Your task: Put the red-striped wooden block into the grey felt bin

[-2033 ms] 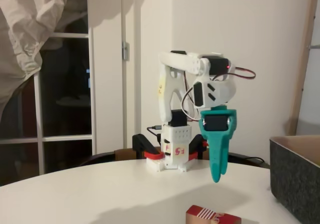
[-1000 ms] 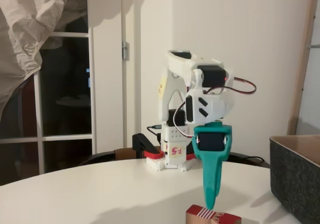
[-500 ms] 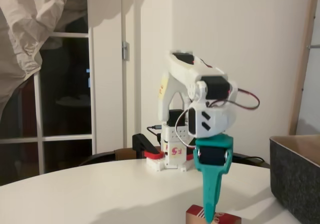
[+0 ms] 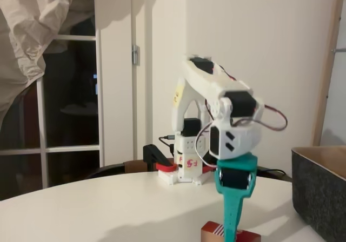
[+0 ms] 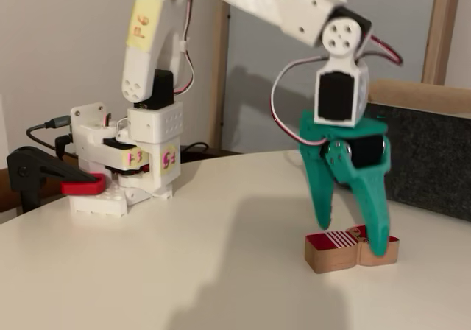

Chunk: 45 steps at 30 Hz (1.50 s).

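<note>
On the left of both fixed views stands the white arm's base (image 5: 125, 171), held to the round white table (image 4: 81, 209) by a black clamp with a red tip (image 5: 51, 175). Right of it, the arm reaches out and down, and its teal two-finger gripper (image 5: 349, 230) points at the tabletop. The fingers stand apart, one on the far side and one on the near side of the small reddish-brown wooden block with a red-and-white striped patch (image 5: 346, 250), which lies flat on the near table. Whether the fingertips already touch the wood I cannot tell. Farther right sits the large dark grey felt bin with a tan lining (image 5: 427, 160), well apart from the block.

The step in hand seems to be the grasp. Next, the claw would need to close squarely across the block's narrow width, then lift it high enough to clear the bin's thick rim before swinging right.
</note>
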### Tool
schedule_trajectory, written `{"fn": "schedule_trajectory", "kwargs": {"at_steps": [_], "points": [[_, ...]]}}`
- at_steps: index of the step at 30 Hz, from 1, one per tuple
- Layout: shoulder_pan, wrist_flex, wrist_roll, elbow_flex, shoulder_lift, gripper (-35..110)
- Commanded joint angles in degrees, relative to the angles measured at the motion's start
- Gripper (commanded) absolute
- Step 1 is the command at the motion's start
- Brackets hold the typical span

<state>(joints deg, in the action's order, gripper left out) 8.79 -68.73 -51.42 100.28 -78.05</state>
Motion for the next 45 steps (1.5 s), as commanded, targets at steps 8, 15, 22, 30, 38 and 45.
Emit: {"fn": "schedule_trajectory", "kwargs": {"at_steps": [8, 15, 22, 30, 38, 45], "points": [[1.2, 0.6, 1.6, -0.4, 2.0, 35], [1.3, 1.2, 3.1, -0.5, 3.7, 28], [1.1, 3.3, 3.2, -0.6, 4.8, 21], [0.5, 5.2, 2.6, -1.1, 4.7, 13], [-1.1, 5.5, 0.4, -2.5, 4.0, 9], [-2.9, 5.5, -1.8, -4.9, 3.5, 5]]}}
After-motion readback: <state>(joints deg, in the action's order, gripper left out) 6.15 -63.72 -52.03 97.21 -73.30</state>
